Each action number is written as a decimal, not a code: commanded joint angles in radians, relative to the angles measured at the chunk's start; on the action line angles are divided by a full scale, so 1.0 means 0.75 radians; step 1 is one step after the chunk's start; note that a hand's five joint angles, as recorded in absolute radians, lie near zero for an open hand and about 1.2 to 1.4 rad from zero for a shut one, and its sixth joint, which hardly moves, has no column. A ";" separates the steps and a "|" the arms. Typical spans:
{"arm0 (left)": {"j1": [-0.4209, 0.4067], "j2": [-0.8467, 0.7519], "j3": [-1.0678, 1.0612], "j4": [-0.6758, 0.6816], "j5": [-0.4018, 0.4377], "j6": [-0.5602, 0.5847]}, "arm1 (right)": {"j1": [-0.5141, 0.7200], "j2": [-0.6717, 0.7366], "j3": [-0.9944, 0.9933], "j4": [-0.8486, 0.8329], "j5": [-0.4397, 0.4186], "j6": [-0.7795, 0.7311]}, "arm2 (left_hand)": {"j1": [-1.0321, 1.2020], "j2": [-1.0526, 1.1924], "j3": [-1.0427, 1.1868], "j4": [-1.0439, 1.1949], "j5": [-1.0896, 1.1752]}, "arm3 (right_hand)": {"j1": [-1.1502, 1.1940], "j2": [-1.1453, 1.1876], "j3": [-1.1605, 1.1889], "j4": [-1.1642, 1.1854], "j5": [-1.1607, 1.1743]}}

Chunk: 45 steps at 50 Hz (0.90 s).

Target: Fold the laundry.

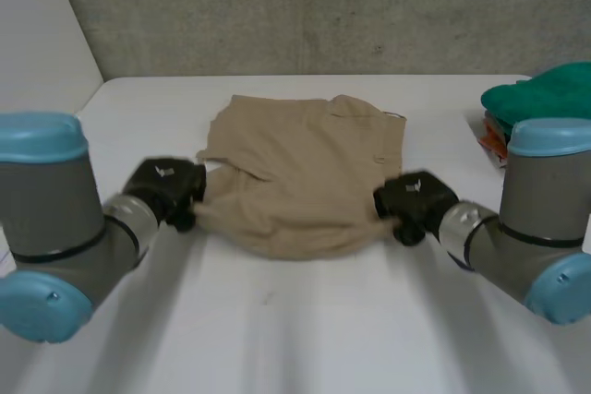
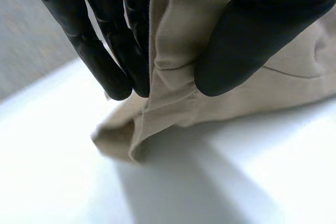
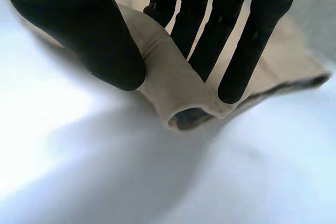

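Observation:
A beige garment (image 1: 300, 173), looking like shorts, lies crumpled in the middle of the white table (image 1: 305, 329). My left hand (image 1: 168, 189) is at its near left corner. In the left wrist view the fingers (image 2: 107, 51) and thumb (image 2: 247, 40) pinch a thick hemmed fold of the beige garment (image 2: 176, 61). My right hand (image 1: 413, 202) is at the near right corner. Its thumb (image 3: 94, 35) and fingers (image 3: 247, 45) squeeze a rolled edge of the beige garment (image 3: 176, 90) just above the table.
A stack of folded cloth, green on top (image 1: 536, 99) with orange under it (image 1: 493, 138), sits at the far right edge of the table. A grey wall (image 1: 305, 6) stands behind the table's far edge.

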 commanded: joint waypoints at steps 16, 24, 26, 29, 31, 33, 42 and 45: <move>-0.019 0.217 -0.148 -0.063 -0.087 0.216 | 0.012 -0.355 0.302 0.037 0.043 -0.049 | -0.634 -0.715 -0.705 -0.706 -0.681 | -0.591 -0.624 -0.651 -0.667 -0.640; -0.079 0.291 -0.304 -0.132 -0.130 0.309 | -0.009 -0.497 0.427 0.076 0.051 -0.166 | -0.356 -0.437 -0.427 -0.429 -0.404 | -0.583 -0.616 -0.643 -0.659 -0.632; -0.095 0.299 -0.324 -0.142 -0.130 0.309 | -0.011 -0.505 0.455 0.082 0.053 -0.184 | -0.286 -0.367 -0.356 -0.358 -0.333 | -0.583 -0.616 -0.643 -0.659 -0.632; -0.120 0.299 -0.351 -0.146 -0.126 0.306 | -0.015 -0.495 0.494 0.076 0.049 -0.207 | -0.266 -0.347 -0.337 -0.338 -0.313 | -0.579 -0.612 -0.639 -0.655 -0.628; -0.130 0.293 -0.359 -0.142 -0.119 0.298 | -0.021 -0.464 0.504 0.029 0.049 -0.209 | -0.324 -0.405 -0.395 -0.397 -0.372 | -0.583 -0.616 -0.643 -0.659 -0.632; -0.132 0.281 -0.355 -0.136 -0.117 0.290 | -0.021 -0.436 0.507 -0.014 0.049 -0.199 | -0.414 -0.495 -0.485 -0.487 -0.462 | -0.602 -0.635 -0.663 -0.679 -0.652; -0.079 0.042 -0.204 -0.038 -0.146 0.308 | 0.012 -0.288 0.490 -0.216 0.104 -0.090 | -0.716 -0.797 -0.787 -0.789 -0.763 | -0.790 -0.823 -0.851 -0.867 -0.840; -0.067 -0.012 -0.148 -0.007 -0.158 0.329 | 0.028 -0.249 0.470 -0.239 0.132 -0.074 | -0.716 -0.797 -0.787 -0.789 -0.763 | -0.775 -0.808 -0.835 -0.851 -0.824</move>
